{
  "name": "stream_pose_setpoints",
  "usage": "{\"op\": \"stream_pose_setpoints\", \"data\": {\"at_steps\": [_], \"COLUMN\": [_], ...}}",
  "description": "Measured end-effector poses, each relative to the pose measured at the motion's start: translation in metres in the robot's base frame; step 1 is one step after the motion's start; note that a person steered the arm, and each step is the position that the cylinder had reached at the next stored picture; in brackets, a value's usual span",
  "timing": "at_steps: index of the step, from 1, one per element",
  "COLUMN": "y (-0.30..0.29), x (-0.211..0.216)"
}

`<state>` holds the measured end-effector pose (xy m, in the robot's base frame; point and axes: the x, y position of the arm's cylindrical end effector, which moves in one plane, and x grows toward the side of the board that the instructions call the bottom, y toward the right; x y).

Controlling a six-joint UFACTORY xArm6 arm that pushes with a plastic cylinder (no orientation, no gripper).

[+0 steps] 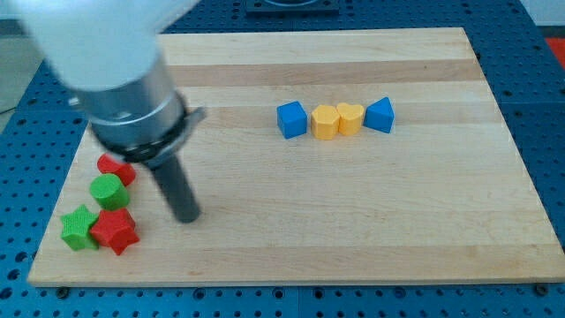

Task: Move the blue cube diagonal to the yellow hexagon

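The end effector is a plain rod with nothing to spread or pinch; my tip (187,215) is set on the desk (353,238), well to the left of the yellow hexagon (325,122). The blue cube (291,119) is seen touching that hexagon's left side.

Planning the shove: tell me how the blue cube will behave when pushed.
The blue cube looks flat-faced and squat, so it should slide, not roll or tip. It sits close against the yellow hexagon, so a rightward push would likely drag that along. My tip is far off.
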<state>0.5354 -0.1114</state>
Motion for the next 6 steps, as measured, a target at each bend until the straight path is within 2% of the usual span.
{"op": "stream_pose_setpoints", "data": {"at_steps": [1, 3, 4, 5, 6], "y": [0.02, -0.014, 0.044, 0.124, 0.135], "x": [-0.053, -0.165, -0.213, -0.216, -0.192]}}
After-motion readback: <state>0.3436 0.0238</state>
